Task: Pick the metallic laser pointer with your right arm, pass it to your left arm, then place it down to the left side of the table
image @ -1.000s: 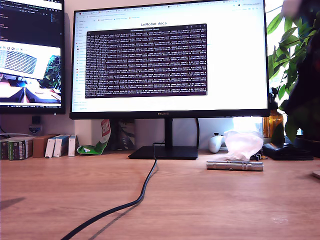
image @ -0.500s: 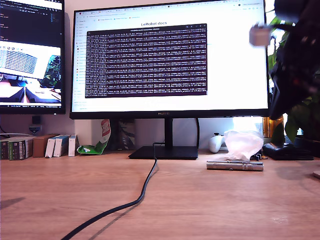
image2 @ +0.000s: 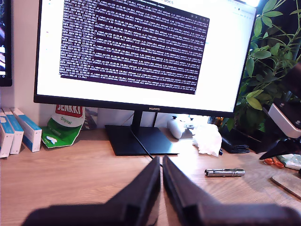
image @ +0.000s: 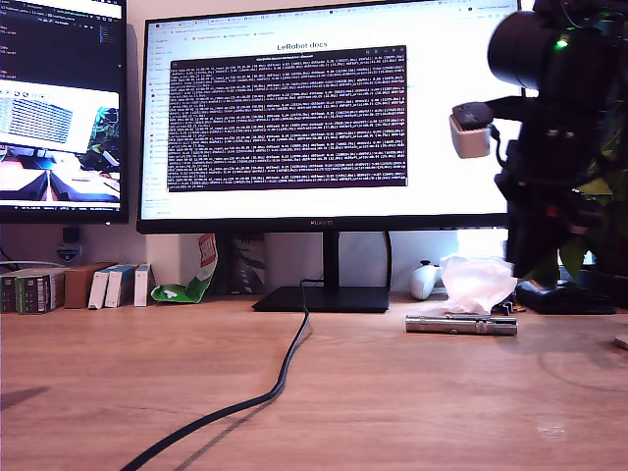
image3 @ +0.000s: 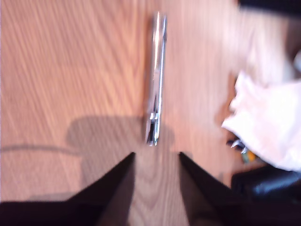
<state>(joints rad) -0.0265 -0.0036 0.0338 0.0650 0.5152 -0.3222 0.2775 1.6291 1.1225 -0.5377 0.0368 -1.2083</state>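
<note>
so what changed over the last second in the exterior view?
An arm has swung in from the exterior view's upper right, coming down over the metallic laser pointer. Nothing is gripped yet. The pointer, the crumpled white tissue and the black cable lie where they were.

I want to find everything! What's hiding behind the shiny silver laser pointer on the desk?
Behind the laser pointer sits a crumpled white tissue-like wad, then a white game controller. The wad covers whatever lies behind it.
</note>
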